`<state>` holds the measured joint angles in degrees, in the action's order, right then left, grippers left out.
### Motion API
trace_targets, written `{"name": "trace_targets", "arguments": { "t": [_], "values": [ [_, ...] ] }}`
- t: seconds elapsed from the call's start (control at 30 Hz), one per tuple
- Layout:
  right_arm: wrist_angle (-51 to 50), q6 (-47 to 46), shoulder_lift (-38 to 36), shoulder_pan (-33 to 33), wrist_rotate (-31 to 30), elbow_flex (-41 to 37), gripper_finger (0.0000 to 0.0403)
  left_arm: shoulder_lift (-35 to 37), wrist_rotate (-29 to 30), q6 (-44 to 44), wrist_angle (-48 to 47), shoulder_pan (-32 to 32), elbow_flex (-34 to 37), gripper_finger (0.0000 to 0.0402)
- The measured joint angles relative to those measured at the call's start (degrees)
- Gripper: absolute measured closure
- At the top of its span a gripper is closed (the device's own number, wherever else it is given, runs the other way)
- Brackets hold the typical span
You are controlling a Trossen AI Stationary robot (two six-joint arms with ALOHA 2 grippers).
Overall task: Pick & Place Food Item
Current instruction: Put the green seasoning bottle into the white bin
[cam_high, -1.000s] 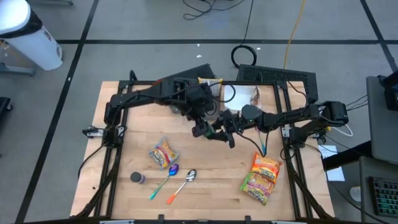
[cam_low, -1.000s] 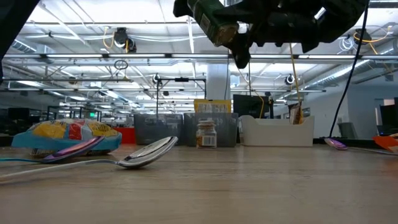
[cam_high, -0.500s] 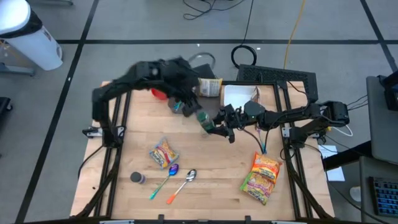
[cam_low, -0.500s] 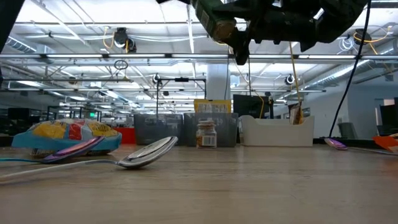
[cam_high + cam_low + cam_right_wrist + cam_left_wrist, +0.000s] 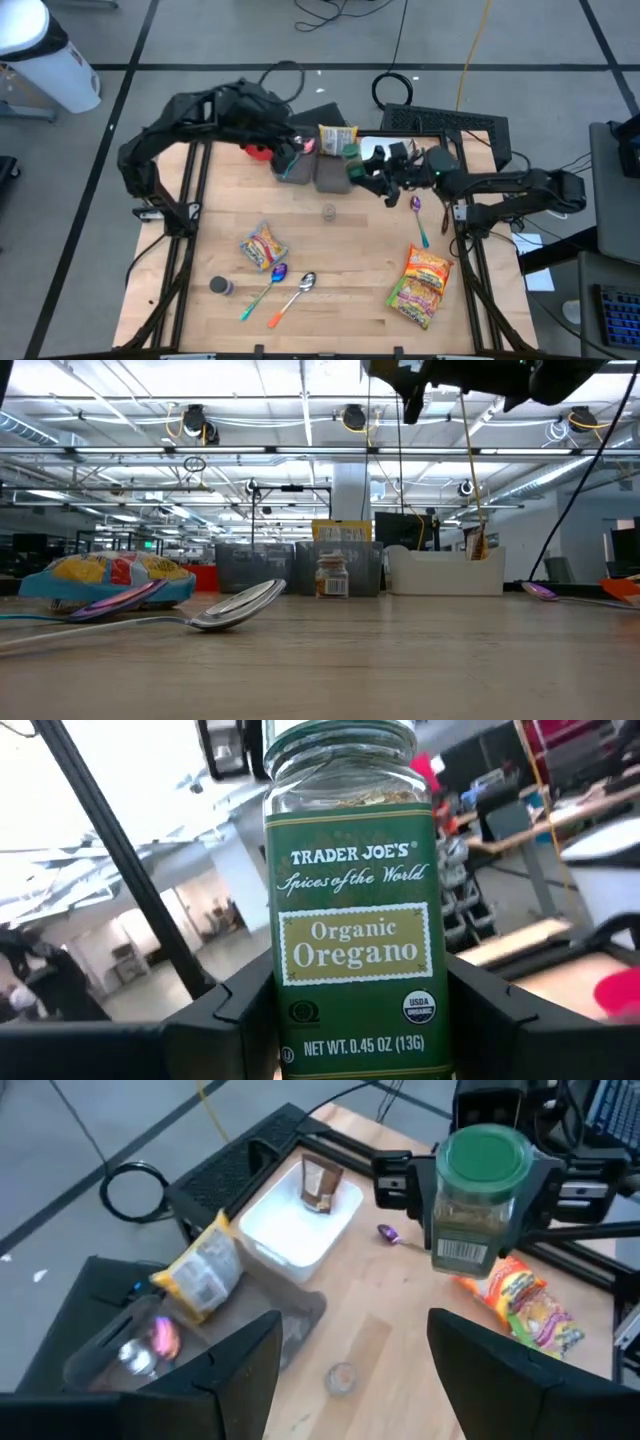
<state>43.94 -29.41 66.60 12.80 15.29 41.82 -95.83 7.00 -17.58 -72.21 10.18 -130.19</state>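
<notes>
The right end effector (image 5: 362, 168) is clamped on a glass oregano jar with a green lid and green label (image 5: 352, 910), held in the air above the rear centre of the light wooden table (image 5: 340, 250). The right wrist view alone shows the label text, "Organic Oregano", with a dark finger on each side of the jar. The left wrist view alone shows the jar's green lid from above, with a white rectangular bin (image 5: 300, 1225) beyond it holding a small brown packet (image 5: 318, 1183).

The left end effector (image 5: 290, 150) hangs over the rear left of the table, near the grey bins (image 5: 312, 170); its fingers (image 5: 215, 1380) stand apart with nothing between them.

The high view shows a small round object (image 5: 329, 211) at table centre, a yellow-and-red snack packet (image 5: 264, 245), a purple-bowled spoon (image 5: 262, 291), a silver spoon with an orange handle (image 5: 293, 298), a small dark cylinder (image 5: 219, 287) and an orange noodle packet (image 5: 420, 284).

The low view shows the room behind: a large hall with ceiling trusses, strip lights and hanging cables.
</notes>
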Motion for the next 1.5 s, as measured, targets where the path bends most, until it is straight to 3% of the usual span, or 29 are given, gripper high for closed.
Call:
{"name": "trace_targets", "arguments": {
  "t": [0.17,0.33,0.43,0.77,1.0,1.2,1.5],
  "values": [
    [-2.77,-0.14,-2.89,-0.14,-0.54,0.02,0.0209,-2.60,-3.58,-1.72,8.99,-0.53,7.22,0.0124],
    [-4.38,0.02,-4.91,-0.14,-1.16,0.02,0.0209,-3.58,-12.42,-2.96,26.44,-0.36,15.74,0.0102],
    [-4.42,0.22,-6.19,-0.14,-2.04,0.00,0.0209,-3.58,-14.68,-3.65,36.28,-0.49,20.01,0.0093],
    [-5.36,1.83,-8.30,-0.14,-4.68,0.02,0.0209,-3.60,-14.73,-2.52,53.45,-1.36,22.75,0.0100],
    [-3.93,2.21,-8.25,-0.14,-4.61,0.07,0.0209,-4.64,-14.53,-3.93,56.14,-1.50,22.80,0.0110],
    [-2.60,2.06,-8.32,-0.16,-3.56,0.07,0.0209,-7.61,-14.56,-4.61,64.22,-2.02,22.84,0.0106],
    [1.04,1.39,-8.41,-0.14,-3.19,0.02,0.0209,-9.44,-14.69,-4.84,66.68,-2.10,22.77,0.0122]
  ]
}}
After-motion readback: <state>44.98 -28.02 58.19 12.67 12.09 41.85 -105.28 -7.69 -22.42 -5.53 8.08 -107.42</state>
